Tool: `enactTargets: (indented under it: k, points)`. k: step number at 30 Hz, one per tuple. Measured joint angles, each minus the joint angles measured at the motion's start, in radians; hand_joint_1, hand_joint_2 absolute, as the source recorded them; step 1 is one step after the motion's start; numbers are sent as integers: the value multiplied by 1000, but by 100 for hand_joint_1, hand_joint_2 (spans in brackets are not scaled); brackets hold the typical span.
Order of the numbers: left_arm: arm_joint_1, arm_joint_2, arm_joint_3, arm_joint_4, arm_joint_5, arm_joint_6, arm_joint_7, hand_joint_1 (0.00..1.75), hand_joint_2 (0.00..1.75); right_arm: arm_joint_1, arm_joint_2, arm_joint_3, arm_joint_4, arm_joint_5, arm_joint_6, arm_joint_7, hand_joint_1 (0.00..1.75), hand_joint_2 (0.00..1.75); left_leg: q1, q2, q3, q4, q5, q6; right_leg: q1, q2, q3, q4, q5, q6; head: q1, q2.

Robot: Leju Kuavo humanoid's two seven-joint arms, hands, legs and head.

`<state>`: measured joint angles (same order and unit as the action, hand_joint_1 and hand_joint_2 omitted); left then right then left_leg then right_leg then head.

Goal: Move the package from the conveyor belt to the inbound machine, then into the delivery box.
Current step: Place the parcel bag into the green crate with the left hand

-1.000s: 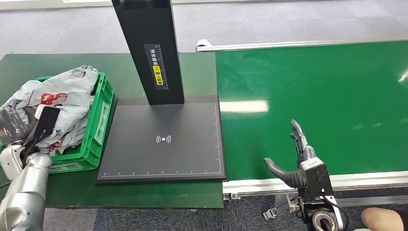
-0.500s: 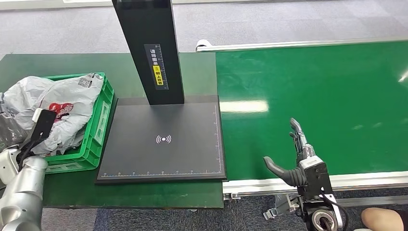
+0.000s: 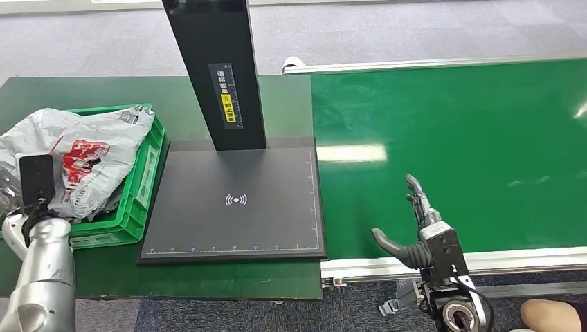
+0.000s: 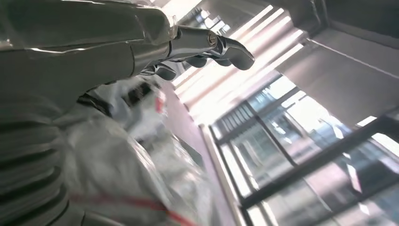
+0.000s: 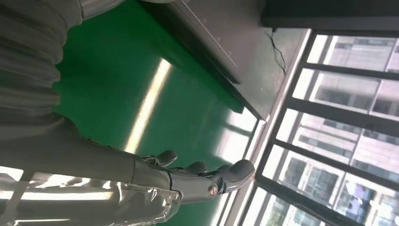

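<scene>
Green belt lay bare at right; the bag, soft, light and slippery, sat in the crate at left. Left hand: grip unclear. Right hand spread. Best bunched mid-body.

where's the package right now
In the head view the grey package lies in the green crate at the far left, beside the black scanner plate, with the left robot hand against it.

My head camera looks forward and down from high above the black scanner plate. Each wrist camera sits close behind its own robot hand, turned sideways, facing windows. My right wrist view shares that plate's edge with the head view.
</scene>
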<state>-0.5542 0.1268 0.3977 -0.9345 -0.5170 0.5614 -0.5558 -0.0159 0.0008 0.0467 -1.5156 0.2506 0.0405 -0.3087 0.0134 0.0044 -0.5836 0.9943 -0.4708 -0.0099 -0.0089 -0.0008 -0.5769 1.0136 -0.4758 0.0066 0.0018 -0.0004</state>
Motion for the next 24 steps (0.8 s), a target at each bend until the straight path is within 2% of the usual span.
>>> enactTargets:
  k: [6, 9, 13, 16, 19, 24]
  points:
    - [124, -68, -226, -297, 66, -110, 21, 0, 175, -23, 11, 35, 109, -3, 33, -20, 0, 175, 0, 0, 0, 0, 0, 0, 0, 0, 0, 0, 0, 0, 0, 0]
    - [148, -79, -282, -366, 75, -116, 25, 0, 175, -33, 13, 42, 146, -5, 33, -27, 0, 175, 0, 0, 0, 0, 0, 0, 0, 0, 0, 0, 0, 0, 0, 0]
    - [164, -85, -314, -412, 90, -142, 23, 0, 175, -40, 14, 44, 174, -7, 37, -31, 0, 175, 0, 0, 0, 0, 0, 0, 0, 0, 0, 0, 0, 0, 0, 0]
    - [187, -100, -354, -439, 132, -249, 12, 0, 175, -58, 15, 46, 223, -24, 62, -77, 0, 175, 0, 0, 0, 0, 0, 0, 0, 0, 0, 0, 0, 0, 0, 0]
    - [239, -141, -420, -452, 197, -323, -11, 0, 175, -85, 23, 49, 309, -58, 70, -166, 0, 175, -1, 0, 0, 0, -1, 1, -1, 0, 0, 0, 0, 0, 0, 0]
    - [336, -212, -529, -415, 306, -342, -70, 0, 175, -110, 34, 49, 437, -103, 64, -233, 0, 175, -2, 0, -1, 0, -2, 2, -2, 0, 0, -1, 0, 1, 0, 0]
